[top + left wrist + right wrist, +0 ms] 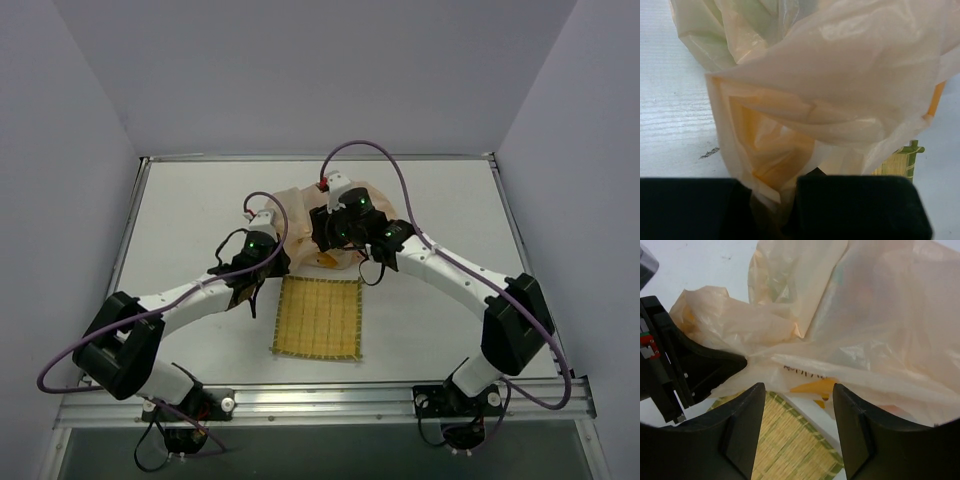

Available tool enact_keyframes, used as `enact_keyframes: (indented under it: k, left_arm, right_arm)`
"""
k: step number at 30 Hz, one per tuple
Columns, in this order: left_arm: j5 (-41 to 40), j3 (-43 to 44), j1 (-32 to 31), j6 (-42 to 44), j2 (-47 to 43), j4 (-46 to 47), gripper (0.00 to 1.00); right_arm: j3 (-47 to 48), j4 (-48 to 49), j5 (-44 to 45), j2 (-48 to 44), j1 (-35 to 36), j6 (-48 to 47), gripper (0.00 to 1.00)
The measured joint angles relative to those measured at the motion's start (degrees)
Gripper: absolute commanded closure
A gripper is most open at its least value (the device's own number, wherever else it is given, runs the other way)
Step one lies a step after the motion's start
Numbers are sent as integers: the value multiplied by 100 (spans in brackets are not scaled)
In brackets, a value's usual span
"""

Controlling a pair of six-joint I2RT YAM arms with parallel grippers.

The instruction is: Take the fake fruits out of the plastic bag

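One peach plastic bag (295,203) lies crumpled mid-desk (450,210), long axis left to right, just beyond one yellow woven mat (318,318). Left fingers (855,205) pinch a fold of it. Right fingers (747,420) gape, holding nothing, above its near edge. The fruits inside cannot be counted.

In the top view the left arm (190,300) rises from its base at 7 o'clock, elbow low, forearm stretched toward 1 o'clock. The right arm (450,265) starts at 5 o'clock, elbow raised at 3 o'clock, and its forearm reaches toward 10 o'clock, so both wrists meet near the centre. The left gripper (772,187) is pinched tight on a fold of the plastic bag (840,75). The right gripper (799,390) has its jaws spread apart, nothing clamped between them.
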Motion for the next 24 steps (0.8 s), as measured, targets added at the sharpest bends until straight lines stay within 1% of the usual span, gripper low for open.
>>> enact_keyframes:
  k: [5, 8, 9, 11, 13, 14, 17, 18, 19, 20, 24]
  left_arm:
    - [-2, 0, 0, 7, -59, 0, 98]
    - [-2, 0, 0, 31, -103, -9, 97]
    - [-2, 0, 0, 42, -120, -11, 98]
    - [-4, 0, 0, 66, -160, -22, 98]
    - [-4, 4, 0, 90, -181, -24, 98]
    - [-4, 11, 0, 103, -184, -28, 98]
    - [-4, 13, 0, 122, -184, -33, 98]
    - [-4, 13, 0, 127, -184, -35, 98]
    - [-4, 13, 0, 129, -184, -35, 98]
    - [-4, 13, 0, 131, -184, -35, 98]
    - [-20, 13, 0, 151, -184, -33, 98]
  right_arm:
    - [599, 9, -435, 555, -50, -774, 45]
    - [892, -13, -649, 883, -55, -1062, 41]
    - [955, -15, -717, 984, -55, -1143, 35]
    - [994, -35, -870, 1141, -55, -1298, 31]
    - [994, -96, -1016, 1252, -55, -1421, 31]
    - [999, -120, -1075, 1309, -59, -1473, 32]
    - [1075, -173, -1163, 1480, -98, -1591, 53]
    - [1141, -210, -1161, 1539, -114, -1606, 63]
    - [1244, -247, -1154, 1613, -138, -1624, 70]
    - [1381, -256, -1145, 1707, -184, -1631, 82]
    - [1777, -227, -977, 1921, -345, -1532, 94]
